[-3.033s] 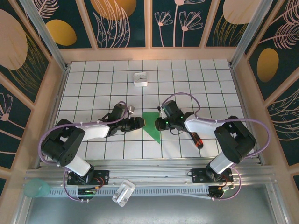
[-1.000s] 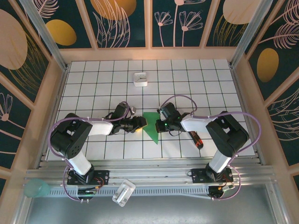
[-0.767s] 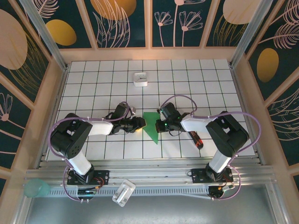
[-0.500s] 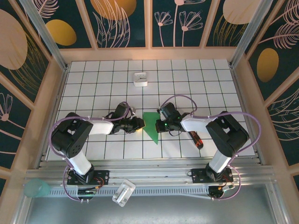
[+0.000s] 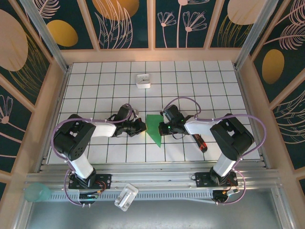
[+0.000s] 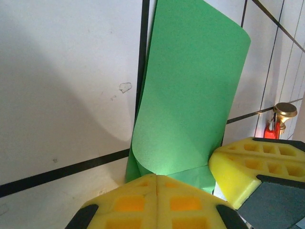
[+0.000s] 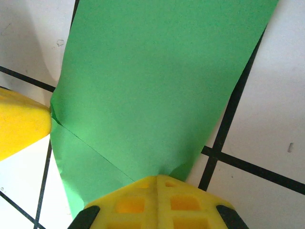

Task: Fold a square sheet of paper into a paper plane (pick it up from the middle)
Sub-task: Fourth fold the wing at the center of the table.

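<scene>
The square sheet of paper [image 5: 153,127] is bright green and folded into a pointed shape that lies on the tiled table between my two grippers. My left gripper [image 5: 144,126] is shut on its left edge. In the left wrist view the paper [image 6: 190,95] curls up from the closed yellow fingertips [image 6: 143,191]. My right gripper [image 5: 161,128] is shut on the opposite edge. In the right wrist view the paper [image 7: 157,86] puckers where the shut gripper [image 7: 157,177] pinches it, and a crease runs across its lower left.
A small white box [image 5: 143,80] sits at the back of the table. A red-and-black screwdriver [image 5: 200,142] lies right of the right gripper, and its tip [image 6: 281,112] shows in the left wrist view. A white object [image 5: 126,196] and a teal cup [image 5: 37,192] rest by the near rail.
My left gripper's jaws have closed onto the paper's left edge over the last second. The right gripper has stayed shut on the paper, and the sheet has barely shifted.
</scene>
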Motion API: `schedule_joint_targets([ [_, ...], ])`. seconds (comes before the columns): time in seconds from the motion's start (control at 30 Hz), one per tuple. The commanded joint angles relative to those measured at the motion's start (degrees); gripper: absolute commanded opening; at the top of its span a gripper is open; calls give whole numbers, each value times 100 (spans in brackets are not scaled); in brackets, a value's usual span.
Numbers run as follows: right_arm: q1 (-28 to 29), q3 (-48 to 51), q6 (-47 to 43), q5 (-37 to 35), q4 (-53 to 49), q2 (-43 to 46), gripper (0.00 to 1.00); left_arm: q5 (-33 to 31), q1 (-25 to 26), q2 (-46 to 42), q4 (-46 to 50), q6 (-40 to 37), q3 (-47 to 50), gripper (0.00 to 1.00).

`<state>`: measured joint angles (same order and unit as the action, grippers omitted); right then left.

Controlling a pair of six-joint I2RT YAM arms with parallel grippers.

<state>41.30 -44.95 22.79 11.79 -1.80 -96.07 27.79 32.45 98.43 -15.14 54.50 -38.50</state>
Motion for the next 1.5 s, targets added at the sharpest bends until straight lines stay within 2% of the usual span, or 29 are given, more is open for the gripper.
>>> schedule_joint_targets([
  [0.0, -58, 111, -147, -309, -189, -80, 0, -46, -20, 9, 16, -22, -36, 0],
  [0.17, -110, -10, -285, -326, -294, 233, 9, -39, -24, -410, -393, 348, 245, 0],
  [0.43, -80, -33, -481, -349, -247, 1056, 25, -218, -19, -745, -251, 728, 327, 0],
  [0.63, 388, 19, -507, -909, -23, 1306, 32, -517, -19, -968, -61, 1068, 314, 0],
  [0.87, 1273, 4, 63, -1734, 331, 1032, 42, -826, -11, -1192, 125, 1437, 351, 0],
  [1.07, 1828, -99, 542, -2454, 295, 705, 48, -755, 15, -1129, 99, 1500, 368, 0],
  [1.27, 2139, -304, 749, -3157, 50, 331, 53, -628, 22, -1082, 102, 1418, 403, 0],
  [1.47, 2284, -690, 679, -3765, -348, -132, 53, -477, 25, -1039, 58, 1368, 456, 0],
])
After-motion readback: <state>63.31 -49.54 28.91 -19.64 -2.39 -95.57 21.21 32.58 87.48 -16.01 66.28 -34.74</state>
